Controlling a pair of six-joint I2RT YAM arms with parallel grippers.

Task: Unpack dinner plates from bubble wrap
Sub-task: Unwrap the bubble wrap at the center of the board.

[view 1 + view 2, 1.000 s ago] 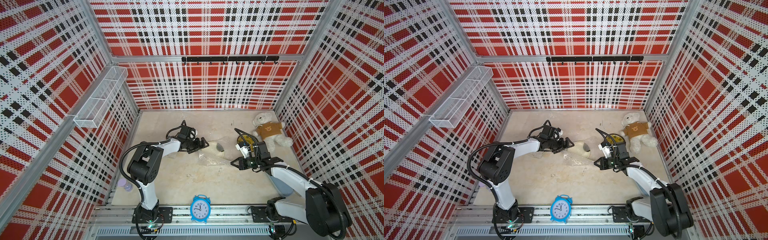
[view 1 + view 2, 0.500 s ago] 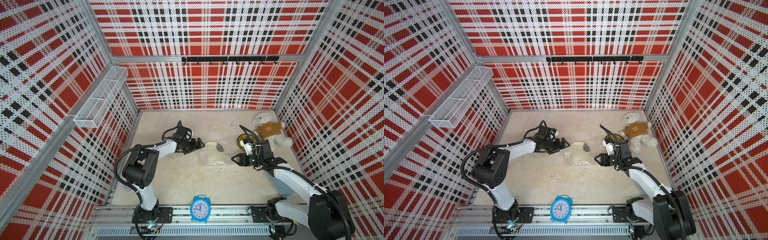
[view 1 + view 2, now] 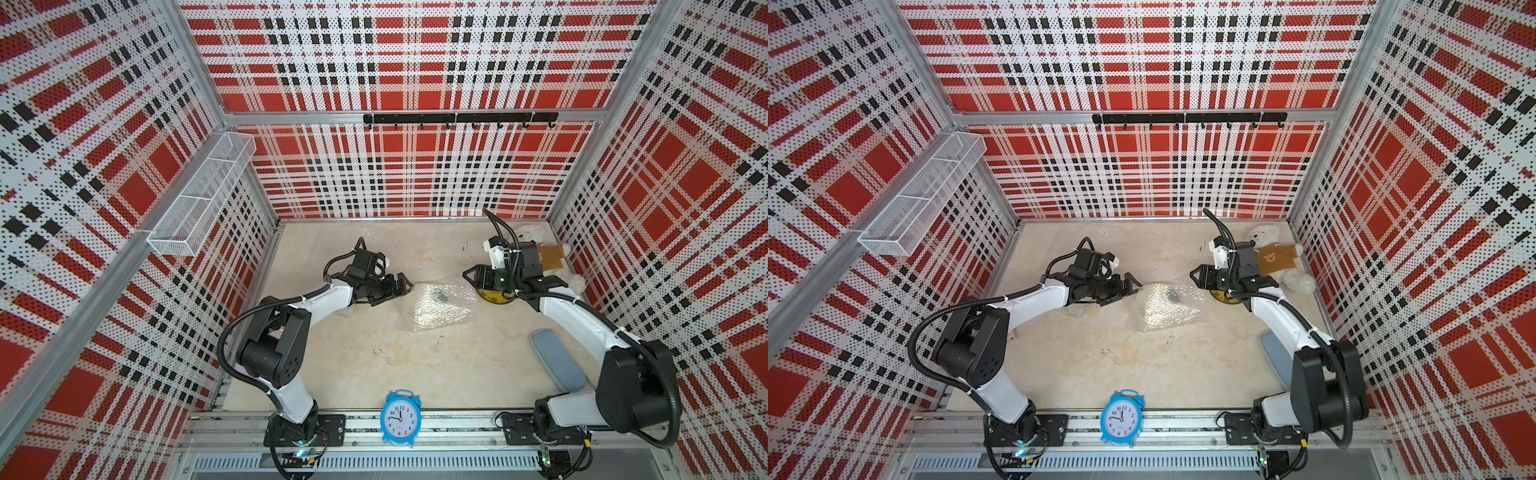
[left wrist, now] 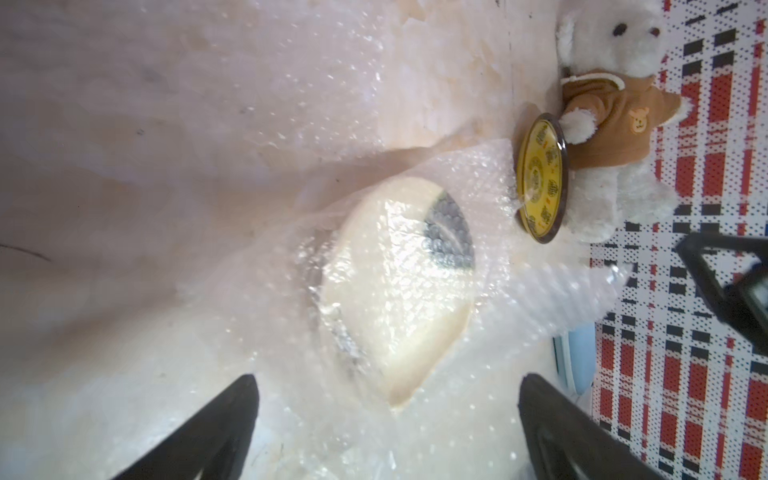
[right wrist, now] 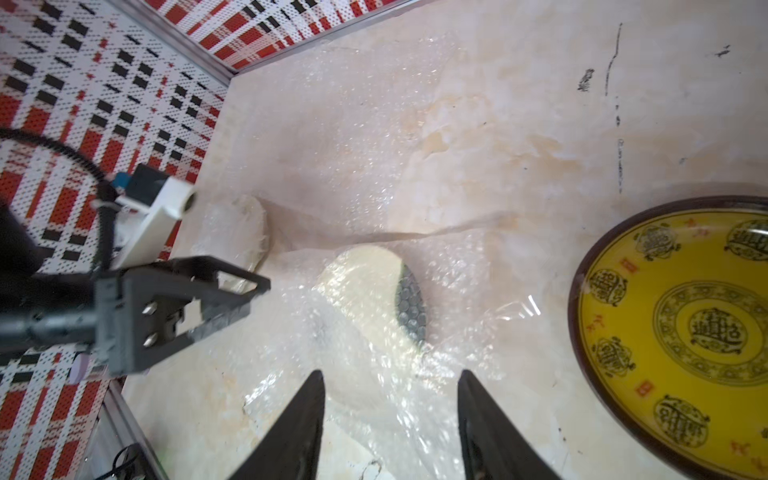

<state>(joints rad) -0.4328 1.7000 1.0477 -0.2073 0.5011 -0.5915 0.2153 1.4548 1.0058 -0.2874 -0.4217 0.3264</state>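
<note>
The bubble wrap lies crumpled on the tabletop about midway between the two arms, and a cream plate with a dark mark at one edge rests under it, still covered by the clear sheet. The left gripper hangs just beside the wrap's edge on the robot's left, its jaws spread wide and empty. In the left wrist view the covered plate sits just ahead of the two fingertips. The right gripper faces it from the opposite side, near the wrap's other edge. Its jaws stand parted with nothing between them, and in the right wrist view the wrap and the plate under it lie on the tabletop just beyond the tips. The yellow plate, dark-rimmed and bare, lies flat beside the right gripper and touches the wrap's edge, against the teddy bear. A second cream plate, also under bubble wrap, lies near the left arm. A blue alarm clock stands at the front rail.
</note>
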